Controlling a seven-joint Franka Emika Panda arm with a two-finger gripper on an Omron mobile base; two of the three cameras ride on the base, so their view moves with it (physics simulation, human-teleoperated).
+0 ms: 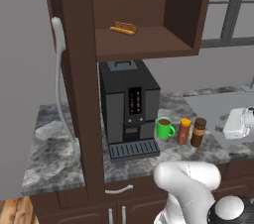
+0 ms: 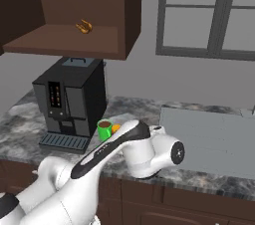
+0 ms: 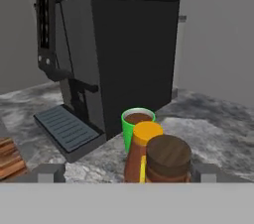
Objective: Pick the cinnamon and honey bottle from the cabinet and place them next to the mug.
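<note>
Here's the grey marbled bench (image 1: 54, 153), and the black coffee machine (image 1: 128, 106) stands on it under the cabinet (image 1: 144, 15). Just right of the machine sits the mug (image 1: 164, 128), then the honey bottle (image 1: 184, 131), then the cinnamon (image 1: 198, 132), all upright in a close row. Up above the machine, the cabinet's open shelf (image 1: 149, 44) carries one small flat tan-golden piece (image 1: 124, 28).

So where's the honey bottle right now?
In the left base view the honey bottle stands on the counter, between the mug on its left and the cinnamon on its right, to the right of the coffee machine.
</note>
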